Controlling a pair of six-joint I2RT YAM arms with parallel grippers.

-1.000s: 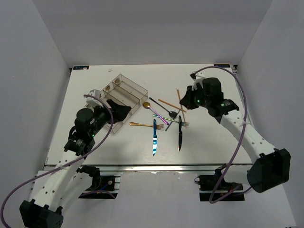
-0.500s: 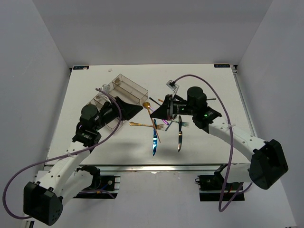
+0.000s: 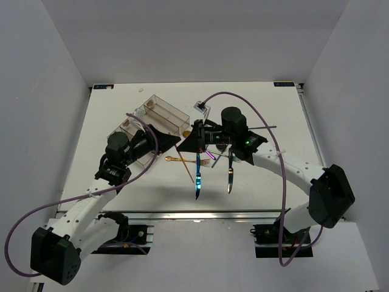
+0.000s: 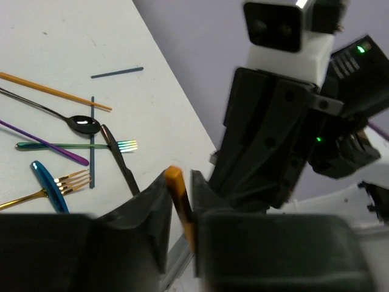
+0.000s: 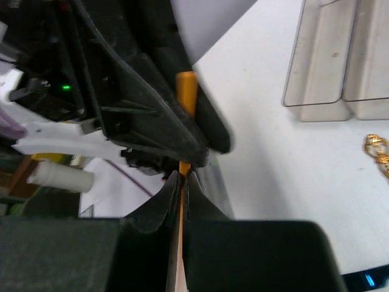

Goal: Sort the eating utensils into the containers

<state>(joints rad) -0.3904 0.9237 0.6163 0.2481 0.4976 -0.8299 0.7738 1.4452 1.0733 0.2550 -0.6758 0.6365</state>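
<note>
An orange chopstick [image 3: 189, 173] hangs slanted above the table's middle, gripped near its top by both grippers. My left gripper [image 4: 178, 188] is shut on its blunt top end [image 4: 175, 181]. My right gripper [image 5: 181, 176] is shut on the same orange chopstick [image 5: 186, 91], its jaws pinching the shaft lower down. The two grippers meet nose to nose, left gripper [image 3: 177, 141] against right gripper [image 3: 186, 145]. The clear container tray [image 3: 159, 113] stands behind and left of them. More utensils lie on the table: a blue knife [image 3: 197, 177], a black knife [image 3: 230, 174] and a gold fork [image 3: 181, 160].
The left wrist view shows a second orange chopstick [image 4: 55, 91], a black spoon [image 4: 82, 123], a purple-handled spoon [image 4: 42, 141], an iridescent fork [image 4: 79, 146] and a dark chopstick [image 4: 117, 72] spread on the white table. A black chopstick [image 3: 262, 128] lies right of the right arm.
The right arm swung left with the orange chopstick to the left gripper. The left gripper rose toward the middle and closed from open onto the chopstick's end.
</note>
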